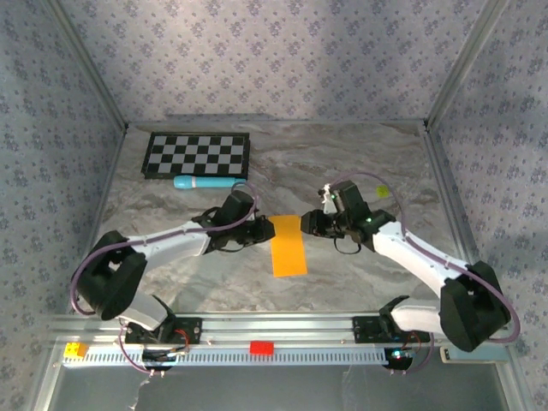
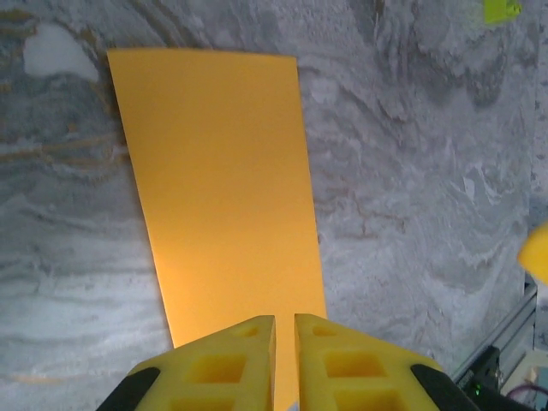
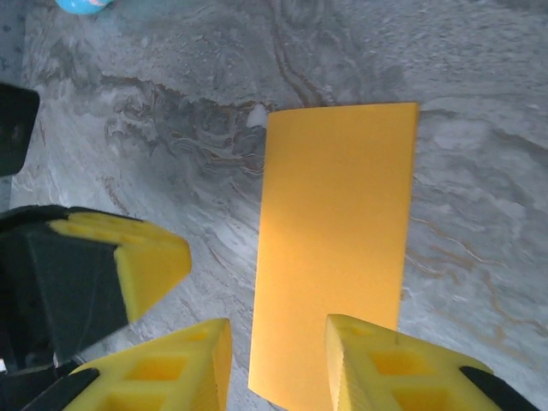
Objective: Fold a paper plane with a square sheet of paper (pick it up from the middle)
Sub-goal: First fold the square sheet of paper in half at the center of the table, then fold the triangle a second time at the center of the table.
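Note:
The square sheet of paper (image 1: 288, 245) lies flat on the marble table as a narrow orange rectangle, folded in half. My left gripper (image 1: 259, 229) sits at its left long edge. In the left wrist view the paper (image 2: 223, 188) stretches away from that gripper (image 2: 285, 330), whose yellow fingers stand shut with only a thin slit between them, orange showing through. My right gripper (image 1: 310, 224) is at the paper's right edge. Its jaws (image 3: 278, 351) stand apart over the near end of the paper (image 3: 334, 240), holding nothing. The left gripper's fingertip (image 3: 128, 265) shows close by.
A black-and-white checkerboard (image 1: 197, 155) lies at the back left, with a light-blue cylinder (image 1: 208, 182) just in front of it. A tiny yellow-green bit (image 1: 382, 192) lies behind the right arm. The metal rail (image 1: 282, 330) runs along the near edge.

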